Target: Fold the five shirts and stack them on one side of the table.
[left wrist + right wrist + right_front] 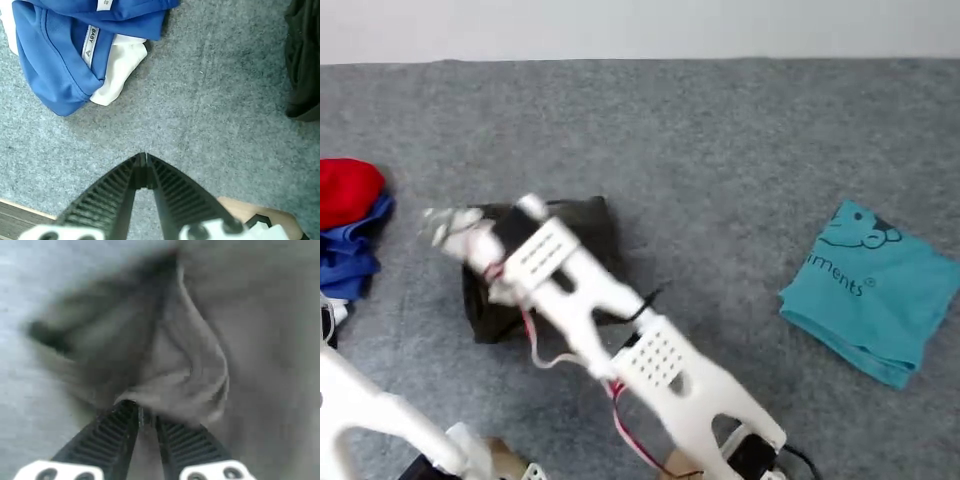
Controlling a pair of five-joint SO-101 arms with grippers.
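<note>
Fingers (120, 432) of your right gripper (142, 415) pinch a fold of the dark shirt (588, 225), bunched mid-table. Your left fingers (117, 190) are closed above bare table (225, 100) beside the blue shirt (55, 65), neck label (91, 42) showing. The folded teal shirt (875, 295) lies tilted, print up.

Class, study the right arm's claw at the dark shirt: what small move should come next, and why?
Probably draw the pinched edge across the dark shirt and lay it flat. The right claw looks shut on a raised ridge of that cloth, and the shirt lies bunched, unlike the folded teal shirt.
</note>
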